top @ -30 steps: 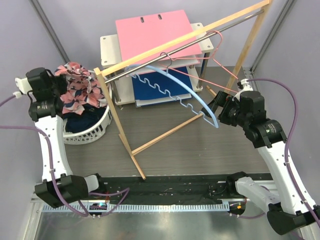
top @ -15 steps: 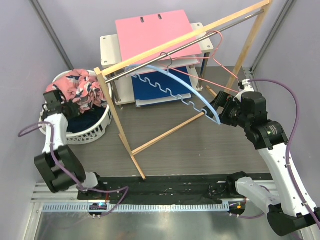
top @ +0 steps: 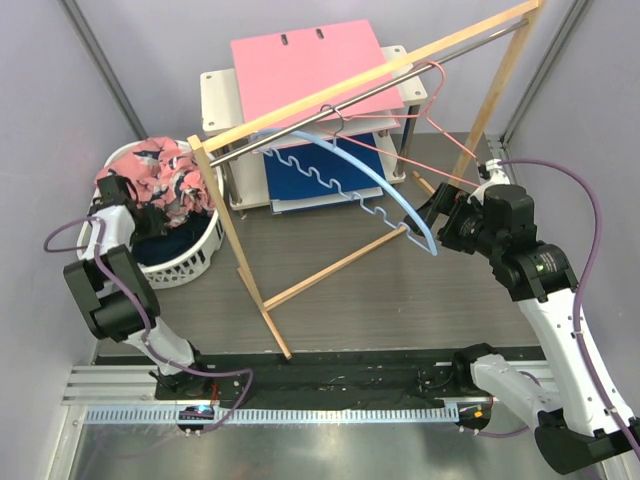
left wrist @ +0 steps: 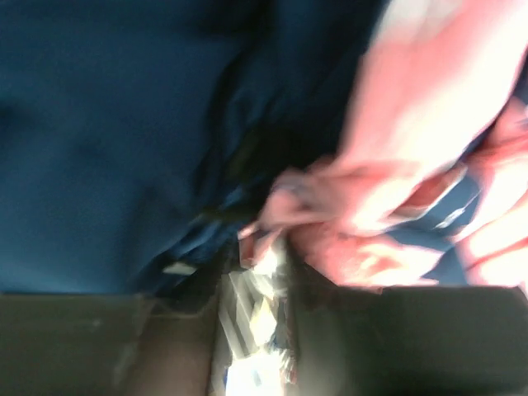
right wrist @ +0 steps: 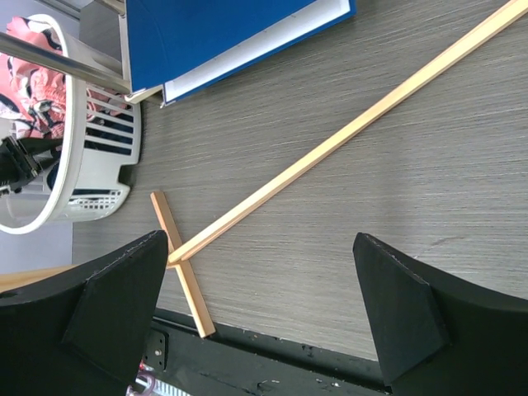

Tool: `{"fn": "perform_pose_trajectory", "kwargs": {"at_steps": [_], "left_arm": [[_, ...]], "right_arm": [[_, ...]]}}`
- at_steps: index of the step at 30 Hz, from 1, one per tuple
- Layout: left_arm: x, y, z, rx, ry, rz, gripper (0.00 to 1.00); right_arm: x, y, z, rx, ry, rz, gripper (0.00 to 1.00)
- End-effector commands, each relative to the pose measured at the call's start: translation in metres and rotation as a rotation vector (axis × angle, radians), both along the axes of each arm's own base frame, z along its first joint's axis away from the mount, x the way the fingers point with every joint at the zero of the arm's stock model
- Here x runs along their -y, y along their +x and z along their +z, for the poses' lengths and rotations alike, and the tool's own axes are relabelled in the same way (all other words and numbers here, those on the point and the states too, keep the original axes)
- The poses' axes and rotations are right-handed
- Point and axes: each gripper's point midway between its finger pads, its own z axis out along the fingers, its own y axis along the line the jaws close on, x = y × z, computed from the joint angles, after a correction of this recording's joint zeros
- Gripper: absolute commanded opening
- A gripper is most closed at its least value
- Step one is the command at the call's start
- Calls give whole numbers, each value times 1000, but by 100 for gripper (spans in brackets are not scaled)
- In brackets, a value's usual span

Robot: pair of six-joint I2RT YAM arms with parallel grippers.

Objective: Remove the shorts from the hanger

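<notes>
both shorts sit in the white laundry basket (top: pixel 190 262), pink print pair (top: pixel 165 175) heaped on the navy pair (top: pixel 165 245), likely the drop-off. blue hanger (top: pixel 380 170) hangs bare. left claw (left wrist: pixel 254 272) buried in cloth, grip too blurred to tell; right claw (right wrist: pixel 260 239) spread wide, empty.

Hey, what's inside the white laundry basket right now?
In the basket, the pink printed shorts lie partly over the navy shorts, and the left pincer reaches in among them. The cloth hides the floor and anything lying under it.
</notes>
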Motion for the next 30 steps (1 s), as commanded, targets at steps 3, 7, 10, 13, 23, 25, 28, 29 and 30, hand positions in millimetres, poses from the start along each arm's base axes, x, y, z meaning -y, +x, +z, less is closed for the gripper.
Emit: {"fn": "perform_pose_trajectory", "kwargs": {"at_steps": [3,7,10,13,23,25,28,29,30], "left_arm": [[7,-26,39,-4,99,-70,70],[10,-36,70,43,145,-83,84],[16,-51,90,74,164,-89,92],[24,-62,106,103,187,-109,99],[119,-76,200,412,377,-558,99],[159,-92,206,522,401,-772,100],[191,-130,215,678,450,-948,100],[196,-151,222,739,476,-968,100],[197,-159,203,715,466,-989,100]], "right_arm": [[-8,-5,13,49,55,31,99],[-12,-12,12,45,66,67,99],[-15,-17,5,27,71,88,99],[-23,-23,1,16,77,123,99],[-34,-35,-4,13,74,185,100],[-34,-37,-5,14,79,185,100],[-34,-41,-6,18,82,194,100],[-34,-41,-7,17,83,195,100],[-34,-42,-10,9,83,196,99]]}}
